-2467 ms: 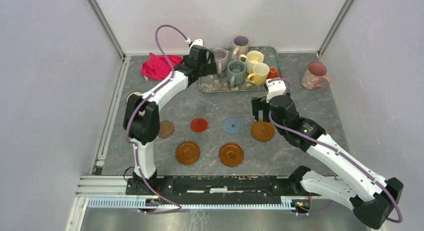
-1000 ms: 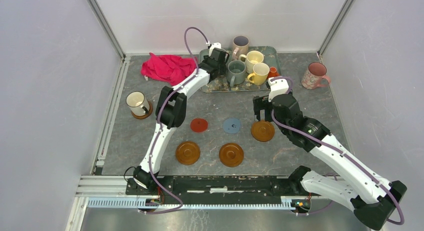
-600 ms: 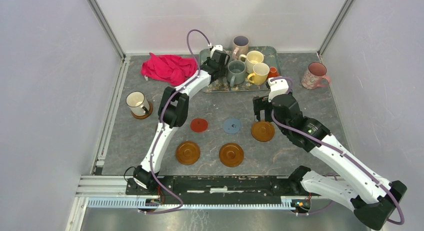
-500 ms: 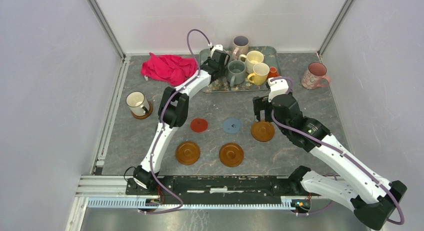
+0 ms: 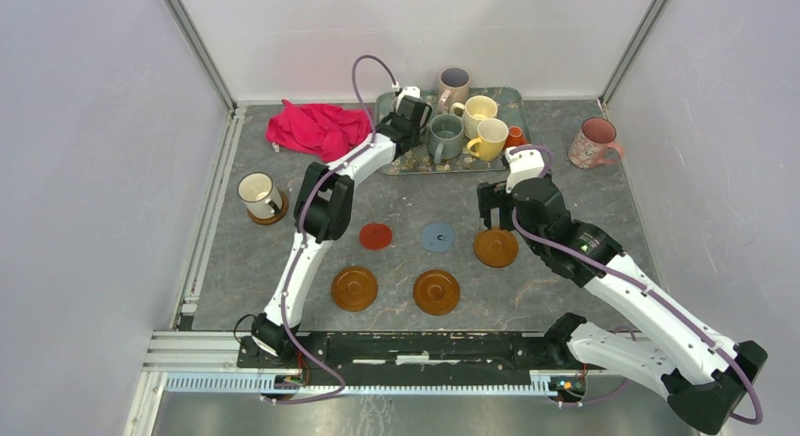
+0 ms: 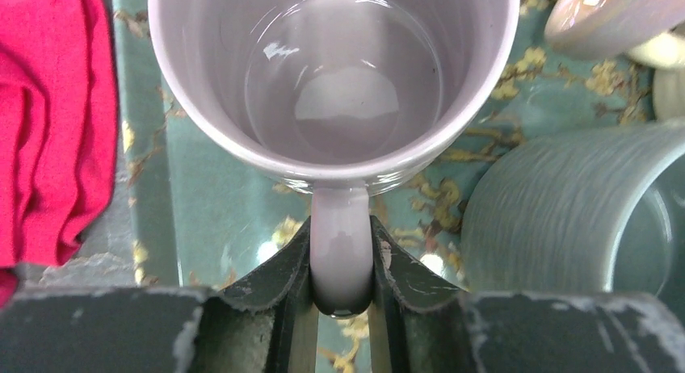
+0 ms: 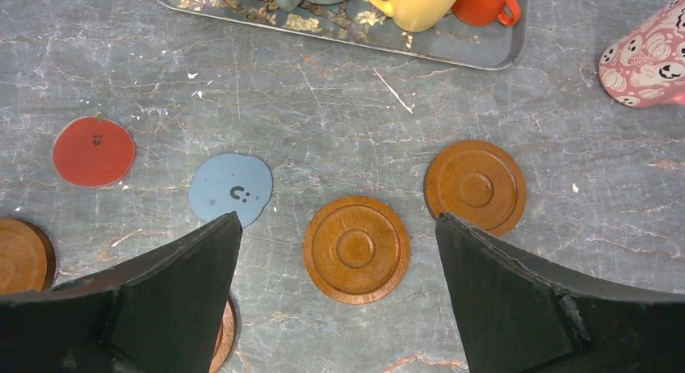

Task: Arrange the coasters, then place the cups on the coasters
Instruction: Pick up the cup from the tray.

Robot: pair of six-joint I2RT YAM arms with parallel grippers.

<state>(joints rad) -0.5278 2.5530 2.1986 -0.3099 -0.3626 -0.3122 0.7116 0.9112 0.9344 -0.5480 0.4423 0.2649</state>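
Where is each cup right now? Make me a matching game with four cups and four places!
Cups
1. mauve ceramic mug
2. cream ceramic mug at far left
3. tiny orange cup
4. pink patterned mug

Places
A. on the grey table, right of the tray
B. handle between the left gripper fingers
C. on the teal tray
D. on a dark brown coaster

Pairs: 1-B, 2-D, 3-C, 4-A

On a grey marbled table [image 5: 415, 195], toward the far left corner: a bright red cloth [image 5: 316, 129], crumpled, touching the left rim of a rectangular teal tray [image 5: 451, 164] with a golden blossom pattern. Placed at the middle of the far edge, near the white back wall [image 5: 415, 30]. At the near edge, a metal rail [image 5: 189, 346].
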